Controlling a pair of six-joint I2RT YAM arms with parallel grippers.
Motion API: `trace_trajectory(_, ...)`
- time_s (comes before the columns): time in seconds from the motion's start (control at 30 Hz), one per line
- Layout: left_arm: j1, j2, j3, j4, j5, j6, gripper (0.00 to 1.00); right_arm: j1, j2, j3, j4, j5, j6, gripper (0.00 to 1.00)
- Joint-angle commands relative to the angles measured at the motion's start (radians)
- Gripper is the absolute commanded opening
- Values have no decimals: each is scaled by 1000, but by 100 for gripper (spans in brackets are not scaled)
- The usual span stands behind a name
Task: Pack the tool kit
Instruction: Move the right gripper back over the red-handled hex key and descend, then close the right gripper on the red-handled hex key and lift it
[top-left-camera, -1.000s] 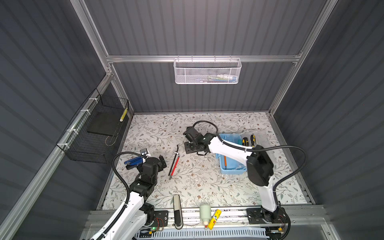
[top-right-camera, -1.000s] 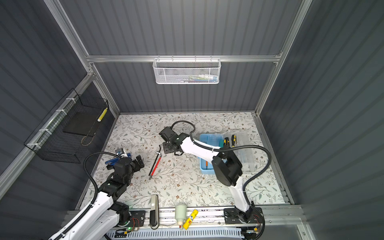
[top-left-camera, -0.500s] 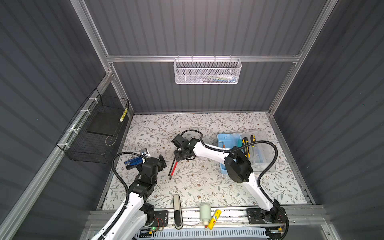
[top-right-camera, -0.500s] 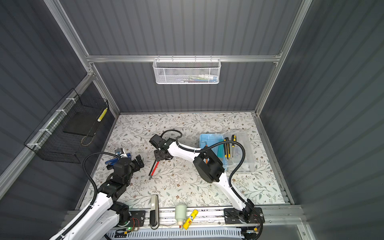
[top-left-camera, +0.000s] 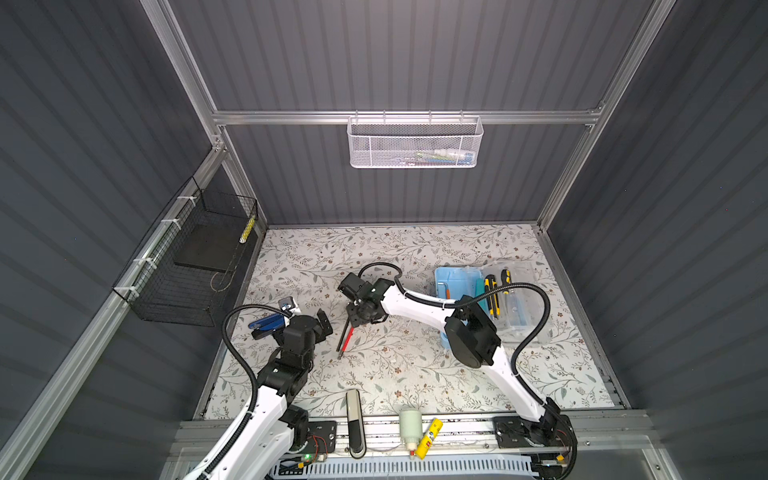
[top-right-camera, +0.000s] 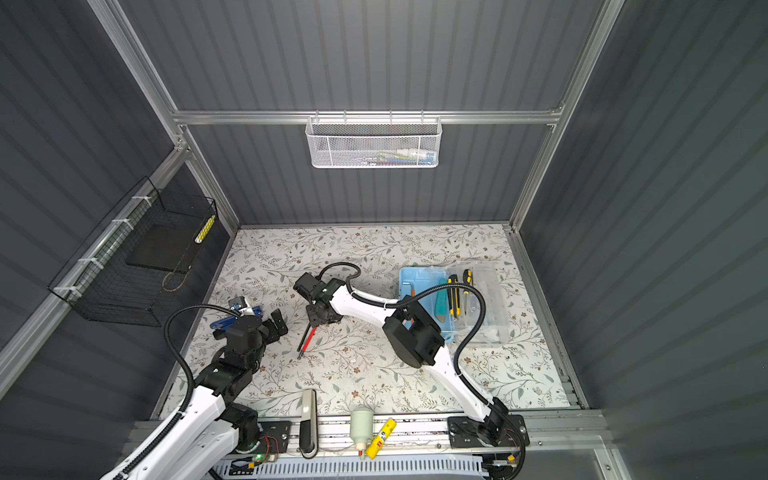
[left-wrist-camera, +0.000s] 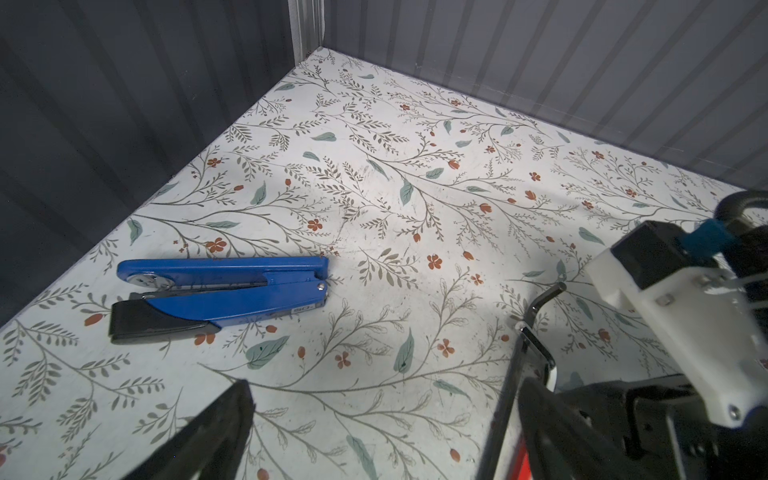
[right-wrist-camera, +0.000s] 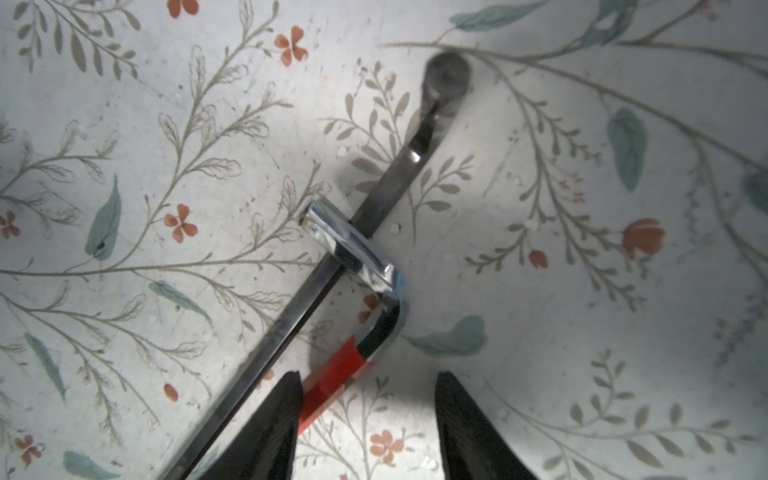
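Observation:
The tool kit is a light-blue box lying open at the right, its clear lid folded out beside it. Yellow-and-black tools lie inside. Two hex keys rest crossed on the floral floor. One is chrome with a red sleeve, the other long and dark. My right gripper hangs open just over them, with the red sleeve running beside one finger and nothing clamped. It shows in both top views. My left gripper stands wide open and empty next to a blue hand tool.
A white mesh basket hangs on the back wall and a black wire basket on the left wall. On the front rail lie a grey bar, a white bottle and a yellow marker. The small white piece by the blue tool is part of my left gripper's camera mount.
My right arm has swung left from beside the tool kit and now sits over the hex keys. The left arm has not moved.

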Motion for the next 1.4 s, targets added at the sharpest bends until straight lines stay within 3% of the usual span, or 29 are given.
trace_trajectory(0.0,6,-9,-12,12,0,13,99,9,23,7,-74,29,-10,54)
trace_trajectory(0.23,6,-14,-15,12,0,13,99,2,3,-30,-130,78,-67,53)
trace_trajectory(0.53,6,-11,-13,12,0,13,99,-55,-74,-198,18,-32,-23,47)
trace_trajectory(0.87,6,-12,-14,12,-2,12,99,-116,-94,-119,-31,-18,-133,52)
trace_trajectory(1.13,7,-31,-18,1,-15,4,99,7,-190,-252,51,-77,67,67)
trace_trajectory(1.37,6,-35,-20,0,-16,2,99,71,-127,-202,46,-76,144,70)
